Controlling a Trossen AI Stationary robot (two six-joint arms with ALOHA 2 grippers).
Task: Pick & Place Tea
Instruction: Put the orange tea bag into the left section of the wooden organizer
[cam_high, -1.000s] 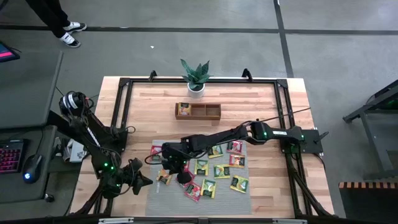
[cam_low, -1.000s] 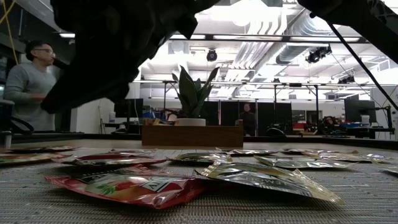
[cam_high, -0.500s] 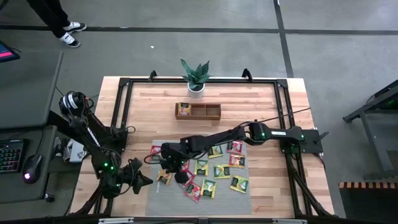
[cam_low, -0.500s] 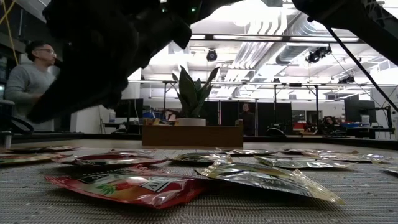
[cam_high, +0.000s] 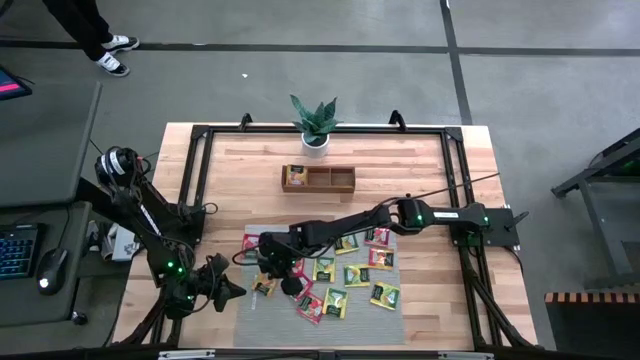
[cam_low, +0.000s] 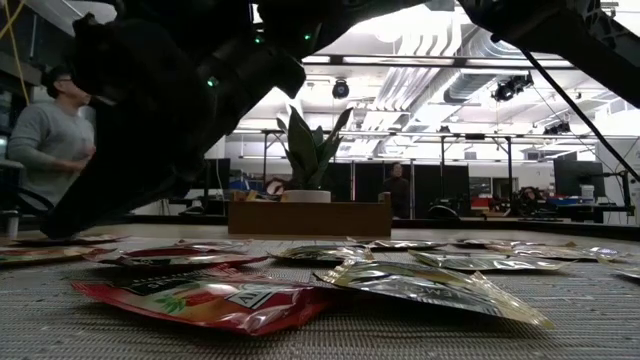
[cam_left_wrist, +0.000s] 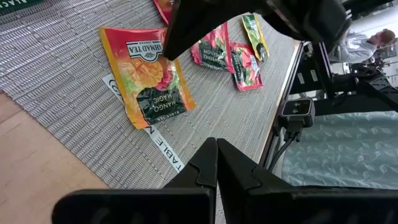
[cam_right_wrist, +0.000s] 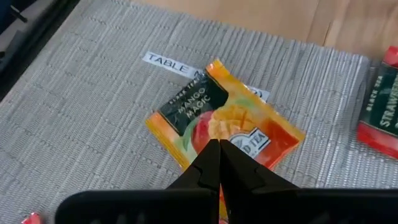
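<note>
Seen from overhead, your right gripper (cam_high: 272, 268) hangs over the left part of the grey mat (cam_high: 270, 305), its arm reaching in from the table's right side. Tea sachets (cam_high: 352, 272) lie scattered across the mat, red, yellow and green. One more sachet sits in the left compartment of the wooden tray (cam_high: 330, 171), which stands in front of a potted plant (cam_high: 314, 122). Your left gripper (cam_high: 232, 291) waits at the table's (cam_high: 420, 160) left front edge, pointing toward the mat.

At table height, you see a red sachet (cam_low: 205, 298) and a silver-backed one (cam_low: 440, 288) lying flat on the mat in the foreground. A dark arm fills the upper left of the frame. The tray and plant stand behind, and a person (cam_low: 40, 140) stands at far left in the room.

Through the left wrist camera, your left gripper's fingers (cam_left_wrist: 205, 168) are pressed together and empty. An orange mango sachet (cam_left_wrist: 146, 78) lies on the mat ahead, the other arm above it.

Through the right wrist camera, your right gripper's fingers (cam_right_wrist: 211, 165) are closed tip to tip, holding nothing. They sit directly above the mango sachet (cam_right_wrist: 217, 121), which lies flat on the mat over a white label (cam_right_wrist: 168, 63).
</note>
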